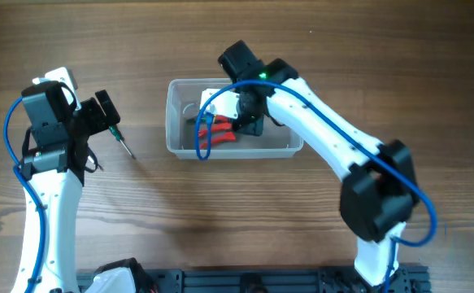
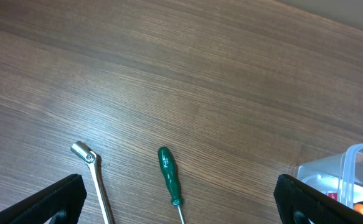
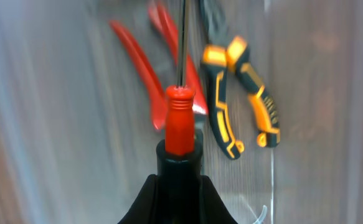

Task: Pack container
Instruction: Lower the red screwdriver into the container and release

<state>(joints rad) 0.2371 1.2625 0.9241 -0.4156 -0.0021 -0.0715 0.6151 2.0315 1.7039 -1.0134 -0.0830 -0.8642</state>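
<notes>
**Container** point(image 1: 174, 122): a clear tub, set midway along the counter's far edge. It holds red-handled pliers point(image 3: 134, 59) and orange-and-black pliers point(image 3: 240, 93).

**Right fingers** point(image 3: 165, 196): clamped on the handle of a red screwdriver point(image 3: 180, 121), over the tub's interior. We judge the step in hand to be depositing it. The next move calls for lowering, releasing, and lifting clear.

**Left fingers** point(image 2: 50, 199): spread wide and empty, above a green screwdriver point(image 2: 168, 173) and a socket wrench point(image 2: 94, 177) toward the left edge.

**Writing:** we see a faint mark on the green handle, which is unreadable.

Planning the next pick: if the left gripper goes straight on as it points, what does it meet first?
Likely the green screwdriver on the table, lying about centred ahead of the left gripper; depth unclear.
</notes>
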